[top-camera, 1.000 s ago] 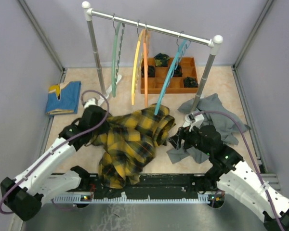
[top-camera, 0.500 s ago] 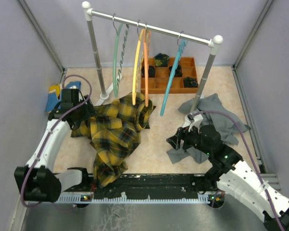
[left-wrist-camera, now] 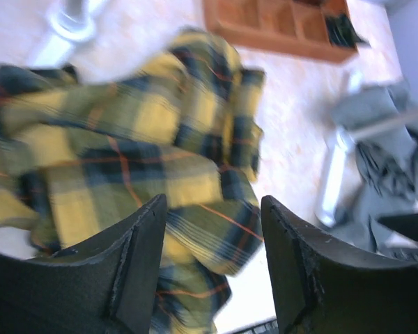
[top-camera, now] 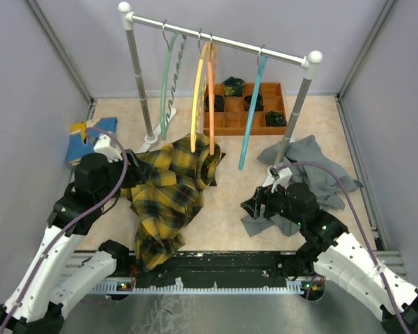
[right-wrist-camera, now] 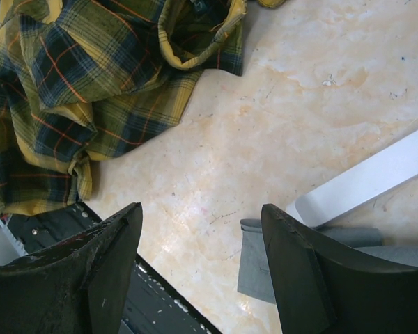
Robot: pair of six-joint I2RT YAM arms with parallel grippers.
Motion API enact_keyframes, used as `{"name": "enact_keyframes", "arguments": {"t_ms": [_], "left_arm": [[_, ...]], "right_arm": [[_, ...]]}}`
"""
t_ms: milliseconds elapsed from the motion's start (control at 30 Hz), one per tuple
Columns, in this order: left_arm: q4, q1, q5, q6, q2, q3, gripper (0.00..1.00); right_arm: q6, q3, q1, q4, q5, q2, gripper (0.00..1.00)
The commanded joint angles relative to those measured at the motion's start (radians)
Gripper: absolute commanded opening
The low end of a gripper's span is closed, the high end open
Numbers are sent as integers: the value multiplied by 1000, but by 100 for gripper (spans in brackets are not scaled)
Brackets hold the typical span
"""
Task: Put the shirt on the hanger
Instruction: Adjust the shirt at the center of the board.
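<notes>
A folded blue cloth lies at the far left. The left arm bends up from its near base, and the left gripper is spread open and empty, pointing right across the shirt. The shirt lies crumpled on the surface, left of centre. Its far edge sits below the green hanger and the yellow hanger. Further right, the hanger hangs bare on the rack. The right arm folds inward. The right gripper is open and empty over bare surface, with the shirt well to its left. A grey garment lies beside it to the right.
</notes>
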Motion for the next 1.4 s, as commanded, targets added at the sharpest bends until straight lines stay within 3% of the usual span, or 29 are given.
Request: {"name": "enact_keyframes", "arguments": {"t_ms": [0, 200, 300, 567, 800, 1200, 1367], "left_arm": [[75, -181, -85, -142, 16, -70, 62], [227, -559, -376, -230, 92, -158, 61], [300, -641, -432, -237, 194, -163, 64], [304, -654, -430, -240, 411, -82, 73], [303, -652, -550, -198, 488, -86, 84], [301, -643, -633, -100, 681, 24, 83], [352, -637, -663, -88, 762, 39, 83]], "right_arm": [[14, -9, -5, 64, 1, -13, 70], [52, -34, -5, 76, 37, -35, 70], [103, -35, -5, 82, 54, -38, 71], [273, -55, -5, 148, -128, 30, 74], [234, -11, -4, 61, -150, 43, 74], [204, 8, -5, -131, -156, -14, 74], [215, 4, -4, -134, -140, -56, 74]]}}
